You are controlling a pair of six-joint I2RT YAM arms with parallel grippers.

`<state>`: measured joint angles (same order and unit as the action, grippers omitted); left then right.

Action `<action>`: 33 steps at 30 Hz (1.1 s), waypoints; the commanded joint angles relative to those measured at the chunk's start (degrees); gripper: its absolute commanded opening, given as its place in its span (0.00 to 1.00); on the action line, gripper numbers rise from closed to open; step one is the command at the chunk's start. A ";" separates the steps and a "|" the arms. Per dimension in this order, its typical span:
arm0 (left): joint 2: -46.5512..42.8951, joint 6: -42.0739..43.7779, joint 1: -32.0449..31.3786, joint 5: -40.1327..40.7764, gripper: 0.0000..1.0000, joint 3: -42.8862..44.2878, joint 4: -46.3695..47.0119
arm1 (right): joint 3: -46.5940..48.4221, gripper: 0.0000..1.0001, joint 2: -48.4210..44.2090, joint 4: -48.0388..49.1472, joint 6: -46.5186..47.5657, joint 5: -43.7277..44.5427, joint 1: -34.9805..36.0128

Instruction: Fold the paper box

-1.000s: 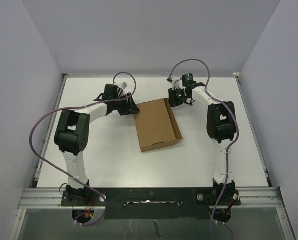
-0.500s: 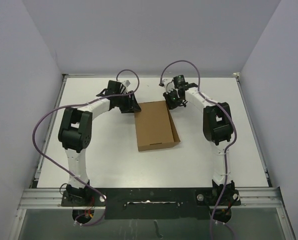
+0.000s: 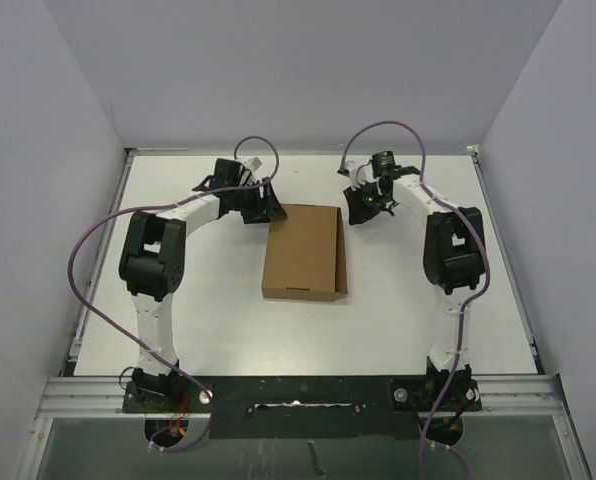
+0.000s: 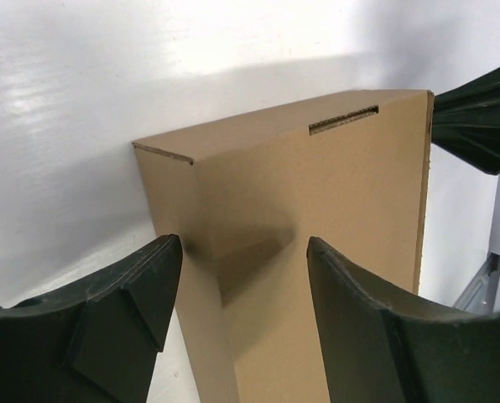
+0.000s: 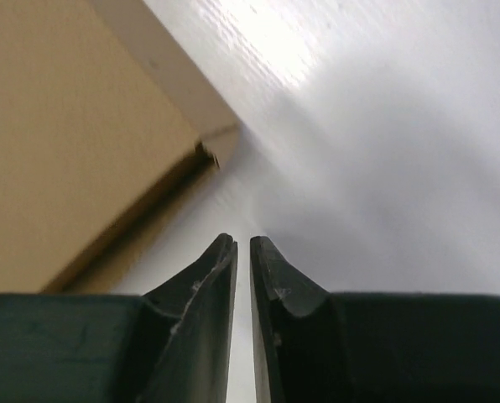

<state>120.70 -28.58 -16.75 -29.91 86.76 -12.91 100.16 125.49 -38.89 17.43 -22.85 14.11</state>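
Paper box is seen as a shallow brown carton, lying flat about mid-worktop on the white table, long sides running from far edge to near edge. A narrow slot is cut in its near end wall. A darker strip is seen along the long side facing the worktop's right edge; whether that is a raised wall or an unclosed gap cannot be told.

Left gripper is placed at the box's far-left corner, jaws spread wide, nothing held. In the left wrist view the corner edge is framed between the two fingers; contact with the cardboard cannot be confirmed. Wide opening is judged as a bracket, so the corner can be blocked or straddled while the other side is worked.

Right gripper is set just beside the far-right corner, low to the table. Fingers are pinched almost together, only a thin gap left, nothing between them. In the right wrist view the box corner is seen ahead and left of the tips, apart from them. The narrow setting is judged as a blunt pushing tip, suited to nudging a wall or flap, not to grasping.

Box appears largely formed; squaring up or tucking the right-edge side is judged as the step in hand. Risk: the light carton could be slid across the table if pushed from one side only.
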 commanded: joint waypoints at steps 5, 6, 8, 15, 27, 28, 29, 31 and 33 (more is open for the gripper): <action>-13.88 -0.45 2.91 -3.14 0.67 -7.02 6.46 | -12.45 0.21 -16.88 2.78 5.94 -16.79 -4.29; -15.70 0.07 3.04 -3.43 0.67 -8.60 6.60 | -14.34 0.21 -18.96 2.51 8.17 -18.95 -4.52; -20.68 1.58 3.13 -3.57 0.68 -13.12 7.63 | -19.50 0.22 -23.65 2.51 12.97 -23.86 -4.89; -39.76 2.70 1.97 -2.91 0.71 -37.31 19.19 | -41.90 0.47 -41.06 -3.42 56.72 -36.89 -5.05; -43.36 -0.73 -1.60 -0.32 0.79 -52.34 26.23 | -46.07 0.26 -34.68 -5.21 60.35 -23.42 1.48; -41.98 -1.04 -1.94 -0.13 0.79 -52.06 26.62 | -45.82 0.24 -33.86 -4.81 59.53 -22.15 2.79; -40.01 -1.55 -2.60 -0.07 0.79 -51.88 27.37 | -45.76 0.21 -32.97 -4.46 58.77 -20.91 3.56; -38.18 -2.15 -3.02 -0.40 0.78 -51.74 28.57 | -45.90 0.19 -32.58 -4.11 57.95 -20.94 3.91; -35.96 -2.92 -4.12 -0.58 0.74 -51.64 29.94 | -46.10 0.16 -32.31 -3.56 56.77 -20.57 4.79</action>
<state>80.99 -29.67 -19.29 -30.24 33.19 10.39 54.22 93.67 -44.56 75.85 -45.17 17.91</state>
